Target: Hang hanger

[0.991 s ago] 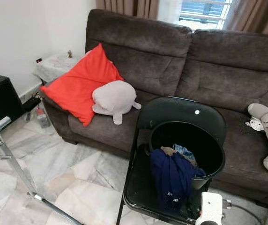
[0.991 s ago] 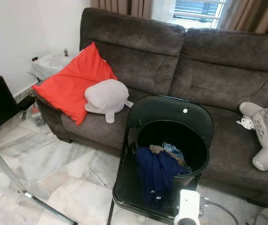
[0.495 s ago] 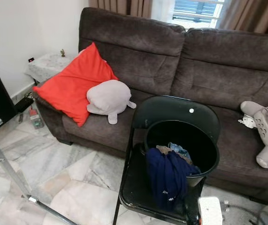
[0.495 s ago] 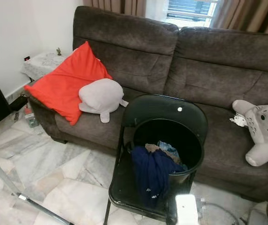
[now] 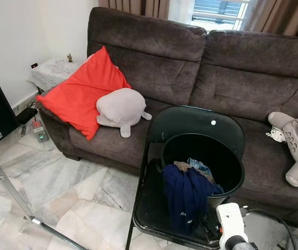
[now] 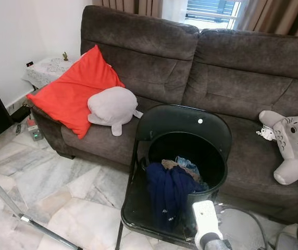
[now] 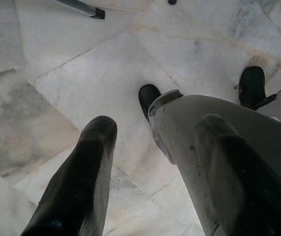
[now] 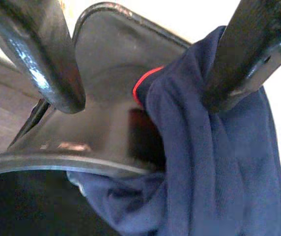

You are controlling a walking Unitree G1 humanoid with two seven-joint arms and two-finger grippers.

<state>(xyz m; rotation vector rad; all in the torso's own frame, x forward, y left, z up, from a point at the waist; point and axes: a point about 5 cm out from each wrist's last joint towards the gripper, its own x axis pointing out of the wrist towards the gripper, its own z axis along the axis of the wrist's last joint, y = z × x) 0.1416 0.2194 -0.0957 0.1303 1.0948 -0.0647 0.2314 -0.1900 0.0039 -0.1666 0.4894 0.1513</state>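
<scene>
Nothing legible — the small white print on the navy garment (image 5: 186, 194) is unreadable.

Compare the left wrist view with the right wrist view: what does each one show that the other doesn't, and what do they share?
The left wrist view looks down at the pale marble floor, with the robot's grey leg and black feet beside the left gripper. The right wrist view looks at the navy garment draped over the black bucket's rim, with the right gripper just above it. Both show two black fingers spread apart, gripping nothing.
</scene>
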